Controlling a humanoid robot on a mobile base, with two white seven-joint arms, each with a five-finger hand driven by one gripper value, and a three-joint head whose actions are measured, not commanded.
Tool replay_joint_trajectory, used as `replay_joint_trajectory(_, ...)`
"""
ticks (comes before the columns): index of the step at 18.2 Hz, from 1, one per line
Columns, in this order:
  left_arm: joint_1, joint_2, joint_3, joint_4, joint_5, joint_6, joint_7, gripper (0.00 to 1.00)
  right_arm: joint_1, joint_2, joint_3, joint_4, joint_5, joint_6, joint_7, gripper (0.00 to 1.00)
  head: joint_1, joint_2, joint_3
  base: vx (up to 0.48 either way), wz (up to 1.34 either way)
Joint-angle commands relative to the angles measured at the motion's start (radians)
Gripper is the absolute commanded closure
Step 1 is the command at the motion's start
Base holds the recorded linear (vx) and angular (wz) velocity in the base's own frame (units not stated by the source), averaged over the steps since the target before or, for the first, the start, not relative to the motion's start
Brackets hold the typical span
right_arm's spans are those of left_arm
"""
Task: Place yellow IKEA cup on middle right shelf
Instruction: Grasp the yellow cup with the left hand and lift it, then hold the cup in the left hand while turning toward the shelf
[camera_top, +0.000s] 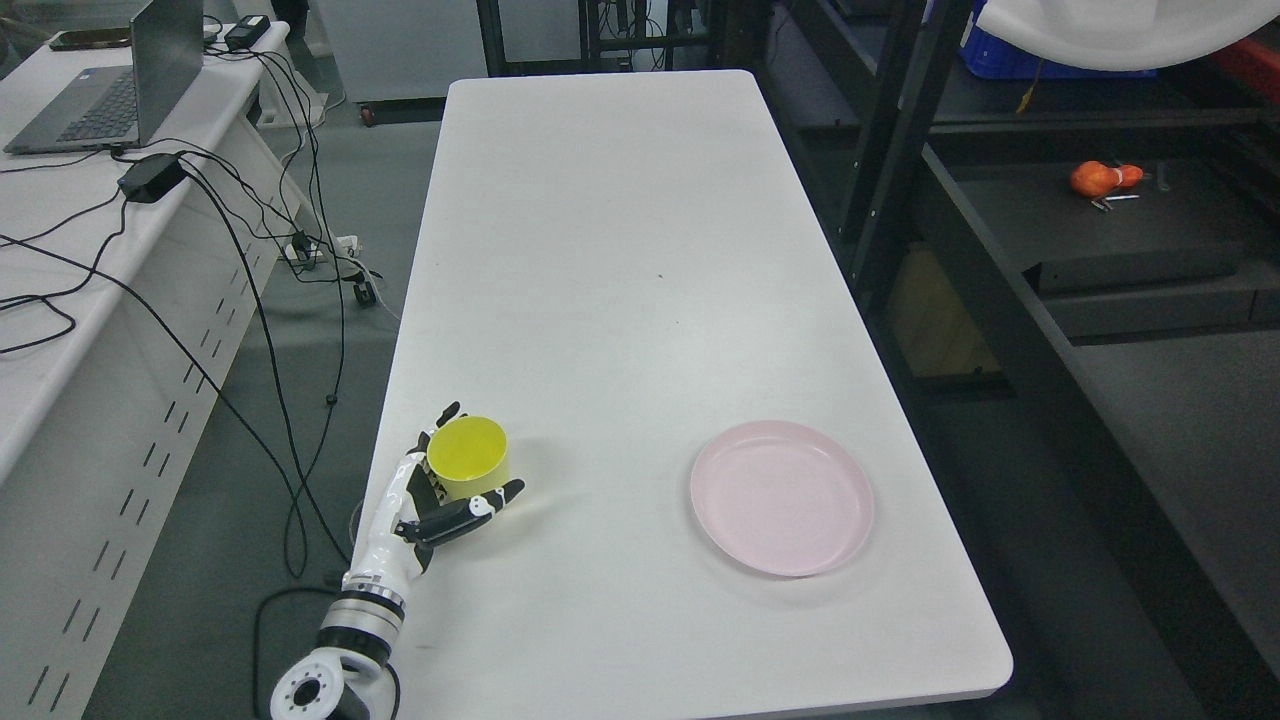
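The yellow cup (468, 456) stands upright near the left edge of the white table (610, 250), towards its front. My left hand (452, 490) comes in from the lower left and is wrapped around the cup, thumb on its near side and fingers behind it. The dark shelf unit (1100, 250) stands along the table's right side. The right arm is out of view.
A pink plate (782, 497) lies on the table to the right of the cup. An orange object (1102, 178) lies on a dark shelf at the upper right. A side desk with a laptop (110, 80) and trailing cables stands at the left.
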Motion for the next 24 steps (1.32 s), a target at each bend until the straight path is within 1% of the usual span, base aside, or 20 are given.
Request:
replay_joint_trajectory(1, -0.015, 0.017, 0.034, 0.068, 0.0, -0.007, 0.0, 0.28, 0.014, -0.017, 0.017, 0.0, -0.025, 0.001, -0.001, 0.01, 0.0, 0.0, 0.0, 0.0, 0.0)
replay_joint_trajectory(3, -0.015, 0.017, 0.057, 0.071, 0.024, -0.02, 0.0, 0.48, 0.014, -0.017, 0.017, 0.0, -0.025, 0.001, -0.001, 0.0, 0.0, 0.0, 0.0, 0.0, 0.0)
replay_joint_trajectory(5, -0.015, 0.017, 0.071, 0.074, 0.079, -0.046, 0.003, 0.65, 0.014, -0.017, 0.017, 0.0, -0.025, 0.001, -0.001, 0.01, 0.0, 0.0, 0.0, 0.0, 0.0)
replay_joint_trajectory(8, -0.013, 0.017, 0.098, 0.052, 0.115, -0.102, 0.004, 0.83, 0.014, -0.017, 0.017, 0.0, -0.025, 0.001, -0.001, 0.01, 0.0, 0.0, 0.0, 0.0, 0.0)
replay_joint_trajectory(9, -0.012, 0.017, 0.109, 0.029, 0.127, -0.112, 0.004, 0.89, 0.014, -0.017, 0.017, 0.0, -0.025, 0.001, -0.001, 0.01, 0.0, 0.0, 0.0, 0.0, 0.0)
replay_joint_trajectory(10, -0.006, 0.017, 0.123, -0.013, 0.154, -0.116, 0.004, 0.97, 0.014, -0.017, 0.017, 0.0, -0.025, 0.001, -0.001, 0.01, 0.0, 0.0, 0.0, 0.0, 0.0)
replay_joint_trajectory(11, -0.001, 0.017, 0.135, -0.061, 0.194, -0.116, 0.004, 1.0, 0.014, -0.017, 0.017, 0.0, -0.025, 0.001, -0.001, 0.01, 0.0, 0.0, 0.0, 0.0, 0.0)
replay_joint_trajectory(14, 0.011, 0.017, 0.143, -0.155, 0.225, -0.118, 0.004, 1.0, 0.014, -0.017, 0.017, 0.0, -0.025, 0.001, -0.001, 0.0, 0.0, 0.0, 0.0, 0.0, 0.0)
replay_joint_trajectory(17, 0.011, 0.017, 0.138, -0.214, 0.247, -0.118, 0.003, 1.0, 0.014, -0.017, 0.017, 0.0, -0.025, 0.001, -0.001, 0.01, 0.0, 0.0, 0.0, -0.007, 0.0)
replay_joint_trajectory(20, 0.01, 0.017, 0.135, -0.245, 0.247, -0.118, 0.003, 1.0, 0.014, -0.017, 0.017, 0.0, -0.025, 0.001, -0.001, 0.01, 0.0, 0.0, 0.0, -0.049, 0.02)
replay_joint_trajectory(24, 0.01, 0.017, 0.129, -0.247, 0.247, -0.13, 0.003, 1.0, 0.014, -0.017, 0.017, 0.0, -0.025, 0.001, -0.001, 0.01, 0.0, 0.0, 0.0, -0.147, 0.0)
